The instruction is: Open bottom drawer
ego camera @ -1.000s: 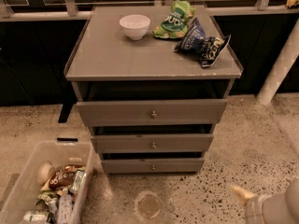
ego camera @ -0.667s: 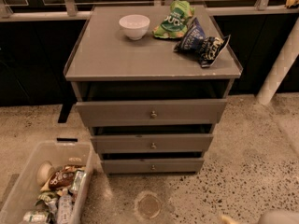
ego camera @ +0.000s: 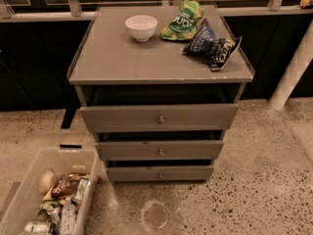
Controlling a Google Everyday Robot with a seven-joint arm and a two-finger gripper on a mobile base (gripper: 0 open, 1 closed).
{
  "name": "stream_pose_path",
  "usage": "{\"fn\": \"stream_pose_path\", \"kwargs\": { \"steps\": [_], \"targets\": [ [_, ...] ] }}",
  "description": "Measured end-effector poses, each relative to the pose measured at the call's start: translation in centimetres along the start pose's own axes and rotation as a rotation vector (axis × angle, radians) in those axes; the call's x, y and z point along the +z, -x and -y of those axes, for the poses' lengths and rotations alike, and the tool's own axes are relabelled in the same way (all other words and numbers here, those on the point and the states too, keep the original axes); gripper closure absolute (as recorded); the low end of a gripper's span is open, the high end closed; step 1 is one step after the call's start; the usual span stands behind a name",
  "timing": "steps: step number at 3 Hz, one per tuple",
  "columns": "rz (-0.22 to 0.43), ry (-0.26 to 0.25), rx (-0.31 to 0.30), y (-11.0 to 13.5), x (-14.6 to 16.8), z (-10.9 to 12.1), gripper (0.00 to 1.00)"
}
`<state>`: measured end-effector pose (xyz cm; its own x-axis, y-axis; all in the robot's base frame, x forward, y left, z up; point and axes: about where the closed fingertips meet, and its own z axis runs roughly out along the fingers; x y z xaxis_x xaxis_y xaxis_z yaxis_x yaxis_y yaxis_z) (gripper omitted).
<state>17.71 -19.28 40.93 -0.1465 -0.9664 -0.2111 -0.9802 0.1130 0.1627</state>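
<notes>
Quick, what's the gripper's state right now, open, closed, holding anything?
Gripper: outside the camera view, so its state cannot be told; nothing touches the bottom drawer.

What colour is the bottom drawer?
The bottom drawer is grey, seen in the camera view; the gripper is out of sight.

Hand: outside the camera view, no part showing. Arm: likewise out of view, pose not determinable.
</notes>
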Motion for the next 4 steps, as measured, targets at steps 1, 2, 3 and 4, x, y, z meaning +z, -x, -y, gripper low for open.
{"fn": "stream_pose_path", "kwargs": {
  "steps": [1, 2, 3, 4],
  "targets": [
    [0.000, -0.001, 0.001, 0.0, 0.0, 0.0, 0.00],
    [-0.005, -0.013, 0.019, -0.8, 1.0, 1.4, 0.00],
    [0.036, -0.115, 0.005, -0.8, 1.3, 6.2, 0.00],
    [0.095, -0.203, -0.012, 0.3, 1.5, 11.4, 0.00]
  ]
}}
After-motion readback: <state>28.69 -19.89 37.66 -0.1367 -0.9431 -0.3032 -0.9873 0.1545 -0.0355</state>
